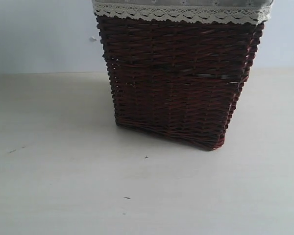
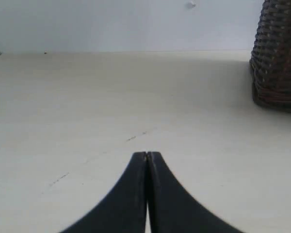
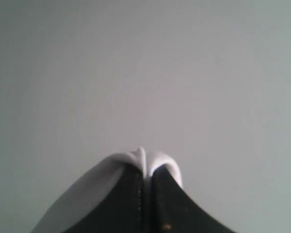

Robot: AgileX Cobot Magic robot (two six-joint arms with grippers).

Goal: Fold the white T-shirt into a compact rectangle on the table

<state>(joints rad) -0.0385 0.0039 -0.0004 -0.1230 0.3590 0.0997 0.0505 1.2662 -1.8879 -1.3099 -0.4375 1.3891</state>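
Cannot place the white T-shirt with certainty in any view. Ahead of the right gripper (image 3: 144, 165), shows only a plain pale grey field, blurred; cannot tell whether cloth, counter or wall. Shows a white strip (image 3: 162, 162) curving over the tips of the right gripper, with a thin ridge rising from the seam between the jaws; cannot tell whether pinched fabric or glare.

Shows the right jaws pressed together with no gap. Shows the left gripper (image 2: 147, 155) likewise fully closed and empty, low over the bare counter (image 1: 63, 186), well apart from the wicker basket (image 1: 179, 83). Shows both grippers in the wrist views only.

Places the basket toward the far edge of the counter, close to the pale wall (image 1: 39, 34). Cuts off the basket top and its lace-trimmed liner (image 1: 181, 12) at the frame edge, hiding the contents. In the left wrist view, shows only one side of the basket.

Count: one basket, one liner, two grippers, a few tiny dark specks (image 1: 146, 157) on the counter.
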